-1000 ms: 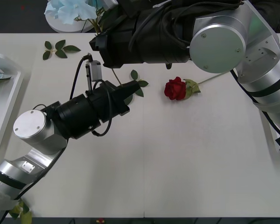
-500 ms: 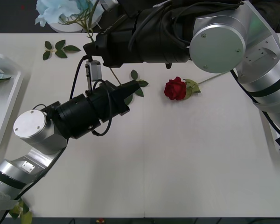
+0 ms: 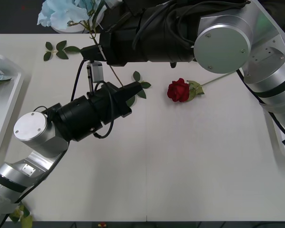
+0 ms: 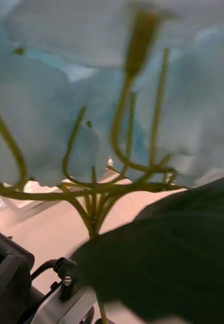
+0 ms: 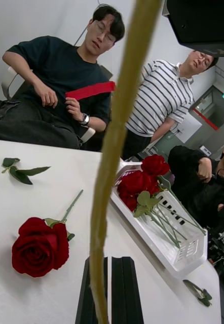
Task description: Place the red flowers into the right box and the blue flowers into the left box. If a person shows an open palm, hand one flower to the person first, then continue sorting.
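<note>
The blue flower (image 3: 61, 12) is pinched by its stem in the right gripper (image 3: 92, 51) above the surface (image 3: 180, 156), and could be snagged on the close-pressed left gripper (image 3: 137, 87) just beneath, or swung loose before the left box (image 3: 4, 104) is reached.

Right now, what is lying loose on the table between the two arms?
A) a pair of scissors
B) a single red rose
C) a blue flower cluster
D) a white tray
B: a single red rose lies on the table by itself, bloom toward the left claw, while the blue flower is up at the far edge on the stem at the right claw.
</note>
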{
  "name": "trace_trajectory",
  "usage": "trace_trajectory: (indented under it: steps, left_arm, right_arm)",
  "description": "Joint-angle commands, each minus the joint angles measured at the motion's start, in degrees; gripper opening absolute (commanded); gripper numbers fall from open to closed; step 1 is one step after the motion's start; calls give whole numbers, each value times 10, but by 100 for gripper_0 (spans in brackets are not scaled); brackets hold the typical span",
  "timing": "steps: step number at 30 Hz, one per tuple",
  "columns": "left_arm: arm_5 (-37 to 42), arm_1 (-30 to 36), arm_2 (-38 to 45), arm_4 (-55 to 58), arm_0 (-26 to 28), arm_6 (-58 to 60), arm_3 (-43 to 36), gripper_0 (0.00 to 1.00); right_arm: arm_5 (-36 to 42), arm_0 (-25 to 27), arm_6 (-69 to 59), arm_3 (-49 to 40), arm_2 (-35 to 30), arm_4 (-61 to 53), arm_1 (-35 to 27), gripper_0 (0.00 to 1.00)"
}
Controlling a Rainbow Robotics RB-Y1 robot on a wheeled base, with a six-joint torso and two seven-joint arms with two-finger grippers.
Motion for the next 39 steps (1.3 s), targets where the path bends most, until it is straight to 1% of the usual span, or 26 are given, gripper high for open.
trace_trajectory:
  steps: [1, 7, 14, 18, 21, 23, 26, 29, 31, 32, 34, 35, 36, 39]
  left_arm:
    - [-8, 3, -2, 0, -23, -34, -7, 0]
    - [-6, 40, 17, 14, -20, -33, -7, 0]
    - [-6, 125, 70, 50, 2, -25, -6, 0]
    - [-2, 182, 110, 72, 26, -18, -6, 0]
    - [23, 236, 159, 94, 60, 0, -5, 0]
    - [47, 266, 194, 94, 81, 24, -5, 0]
    - [101, 314, 273, 82, 130, 71, 0, 0]
    - [177, 341, 346, 46, 164, 105, 29, 0]
    - [247, 358, 409, 11, 184, 128, 70, 0]
    - [262, 362, 422, 2, 187, 132, 82, 0]
    - [311, 381, 461, -23, 197, 137, 131, 0]
    - [319, 385, 467, -27, 199, 137, 145, 0]
    - [336, 397, 477, -34, 199, 137, 182, 0]
    - [351, 426, 477, -35, 199, 132, 251, 0]
  right_arm:
    - [5, -40, 2, -9, 2, -2, -46, 96]
    - [47, -44, 74, -10, 2, -3, -88, 97]
    - [101, -44, 160, -2, 2, -18, -148, 96]
    - [119, -44, 221, 23, 2, -23, -170, 96]
    - [123, -44, 282, 50, 5, -22, -191, 97]
    - [129, -44, 320, 70, 6, -19, -198, 97]
    - [136, -45, 392, 114, 6, -15, -203, 96]
    - [149, -45, 457, 150, 7, 4, -201, 97]
    - [151, -44, 511, 175, 13, 23, -201, 96]
    - [153, -44, 525, 181, 15, 29, -200, 97]
    - [152, -45, 571, 208, 34, 46, -201, 96]
    - [152, -44, 581, 214, 38, 51, -200, 96]
    - [152, -44, 606, 226, 51, 65, -201, 96]
    - [151, -45, 638, 241, 72, 91, -199, 96]
